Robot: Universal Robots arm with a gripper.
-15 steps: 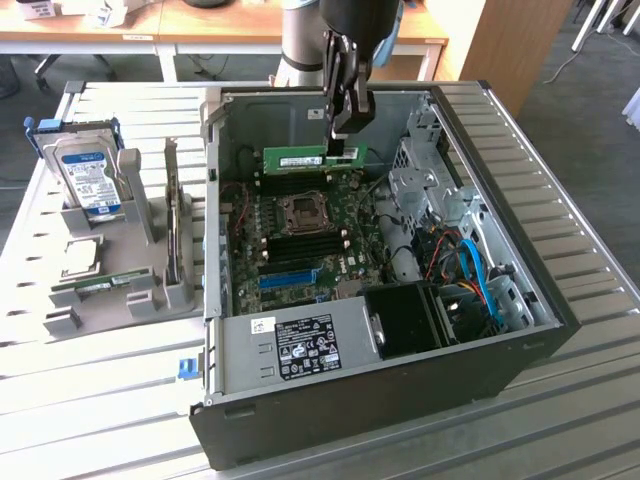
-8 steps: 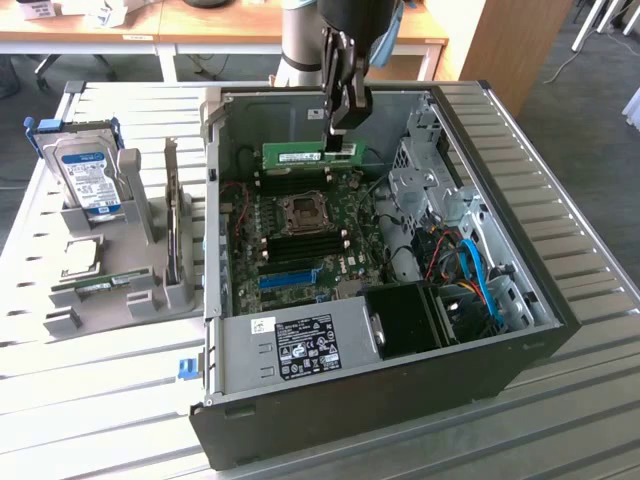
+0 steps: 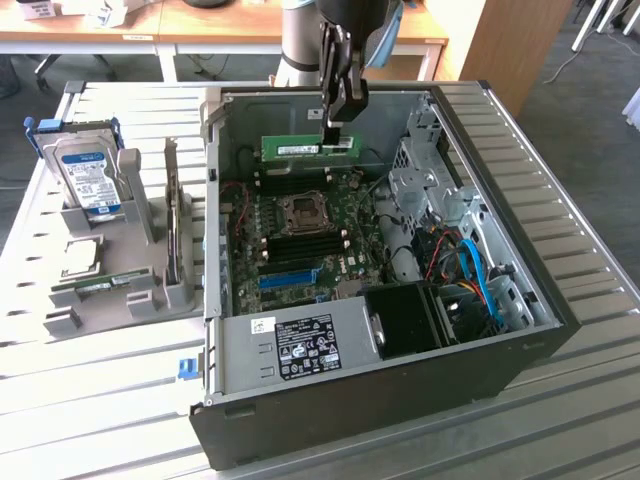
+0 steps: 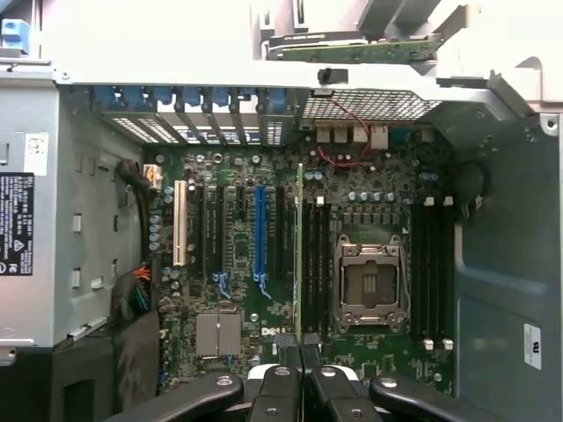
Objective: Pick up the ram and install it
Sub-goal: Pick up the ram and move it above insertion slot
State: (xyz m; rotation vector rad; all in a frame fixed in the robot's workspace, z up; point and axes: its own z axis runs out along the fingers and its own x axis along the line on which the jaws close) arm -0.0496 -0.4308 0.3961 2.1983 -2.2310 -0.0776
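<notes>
install step in hand — jaws clamped tight on the ram (image 3: 295,148), held over the open case (image 3: 400,400); seating it calls for lining its edge with a memory slot (image 4: 318,264).

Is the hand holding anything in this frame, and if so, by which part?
Yes. The hand is shut on the ram, pinching its upper long edge, with the stick hanging edge-down over the motherboard.
</notes>
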